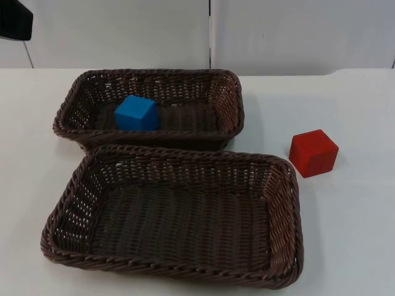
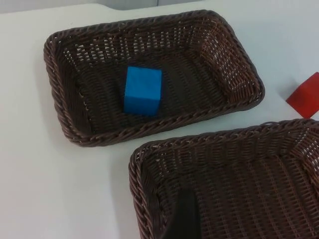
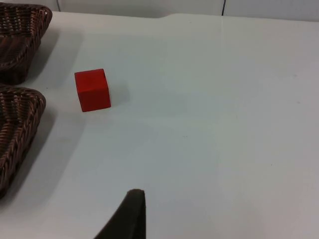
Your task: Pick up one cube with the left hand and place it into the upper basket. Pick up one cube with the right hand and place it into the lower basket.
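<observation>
Two brown woven baskets sit on the white table (image 1: 358, 234). The upper basket (image 1: 74, 102) is nearer the grey wall (image 1: 123, 31), and the lower basket (image 1: 284, 203) is closer to the camera. Their long sides lie just beside each other.

A blue cube (image 1: 136, 113) rests on the floor of the upper basket, toward its left part. It stands flat and is not touching the basket walls. The left wrist view shows the same blue cube (image 2: 143, 90) inside the upper basket (image 2: 65, 99), with the lower basket (image 2: 149, 169) just beside it.

A red cube (image 1: 313, 152) sits on the bare table to the right of both baskets. It is near the right end of the lower basket but does not touch it. It is turned a little, so one corner points at the camera. Nothing lies inside the lower basket.

The left gripper (image 2: 183, 219) hangs above the left part of the lower basket, holding nothing. One dark fingertip can be seen, so it cannot be told if its fingers are spread or pressed together.

The right gripper (image 3: 127, 216) hangs over the bare table, well apart from the red cube (image 3: 92, 89). It holds nothing too. Its fingers also cannot be told as spread or pressed together.
</observation>
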### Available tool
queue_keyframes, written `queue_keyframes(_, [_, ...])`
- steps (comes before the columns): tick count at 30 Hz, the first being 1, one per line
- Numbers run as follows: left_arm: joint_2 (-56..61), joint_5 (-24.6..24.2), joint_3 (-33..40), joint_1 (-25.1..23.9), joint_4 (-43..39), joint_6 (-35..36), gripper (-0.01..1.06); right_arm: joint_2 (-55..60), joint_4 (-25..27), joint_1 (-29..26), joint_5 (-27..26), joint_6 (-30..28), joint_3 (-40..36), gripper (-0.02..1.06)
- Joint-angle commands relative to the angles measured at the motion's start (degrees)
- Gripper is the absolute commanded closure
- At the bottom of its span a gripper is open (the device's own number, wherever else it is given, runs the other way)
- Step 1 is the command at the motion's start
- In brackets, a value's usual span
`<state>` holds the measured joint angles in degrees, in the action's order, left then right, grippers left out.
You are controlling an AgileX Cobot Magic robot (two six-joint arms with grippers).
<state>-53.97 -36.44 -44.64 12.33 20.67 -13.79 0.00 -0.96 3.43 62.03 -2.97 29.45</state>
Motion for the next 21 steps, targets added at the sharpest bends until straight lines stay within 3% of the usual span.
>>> queue_keyframes(1, [0.35, 0.69, 0.15, 0.31, 0.32, -0.11, 0.36, 0.00, -0.16, 0.01, -0.33, -0.04, 0.12, -0.01])
queue_keyframes(17, [0.35, 0.69, 0.15, 0.31, 0.95, -0.11, 0.36, 0.00, -0.17, 0.01, -0.64, -0.04, 0.36, -0.01])
queue_keyframes(21, [0.35, 0.69, 0.15, 0.31, 1.23, 0.11, 0.36, 4.62, -0.17, 0.01, -3.19, -0.04, 1.64, -0.01])
